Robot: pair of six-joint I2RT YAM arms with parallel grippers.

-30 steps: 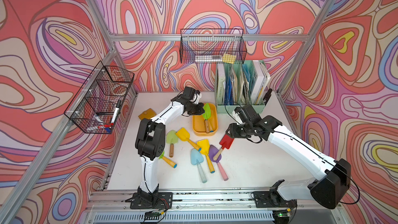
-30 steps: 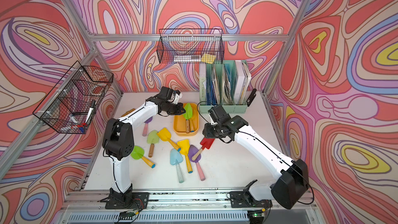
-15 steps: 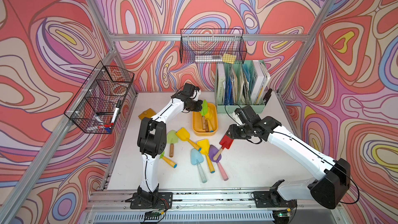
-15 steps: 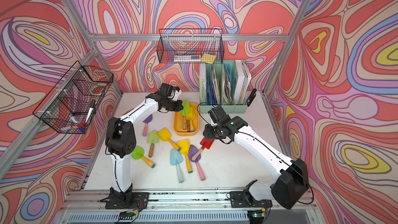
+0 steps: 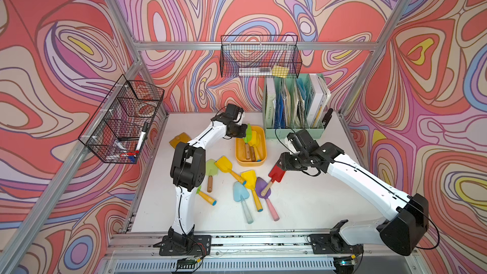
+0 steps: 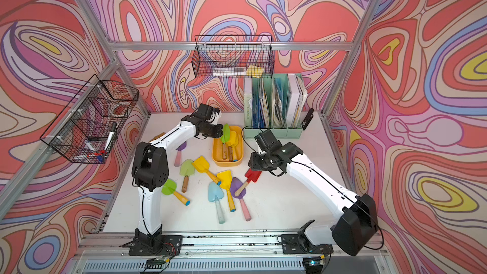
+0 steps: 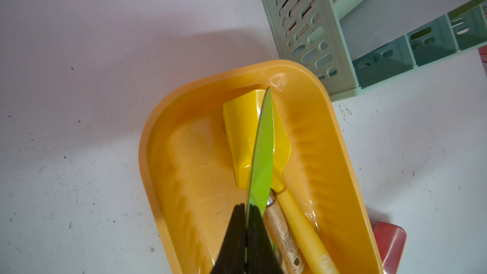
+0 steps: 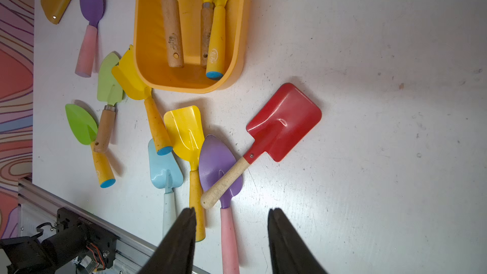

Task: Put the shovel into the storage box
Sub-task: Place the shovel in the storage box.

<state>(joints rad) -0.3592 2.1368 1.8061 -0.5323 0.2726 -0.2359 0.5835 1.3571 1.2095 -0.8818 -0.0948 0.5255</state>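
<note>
Pinching a green-bladed, wooden-handled shovel (image 7: 262, 154) edge-up, left claw (image 7: 246, 208) holds it lengthwise over storage box (image 7: 147, 141), tip toward organizer (image 7: 303, 22); right claw (image 8: 232, 210) parted, empty.

Top views, stereo pair: mounted high at the front, facing down and back across the whole tabletop (image 5: 303, 206); wide, distant, almost identical coverage. Left wrist view: close, looking steeply down into the storage box (image 7: 147, 138), with the file organizer (image 7: 303, 22) just beside it. Right wrist view: farther off, looking down over the red shovel (image 8: 284, 119); it shares the storage box with the left wrist view.
</note>
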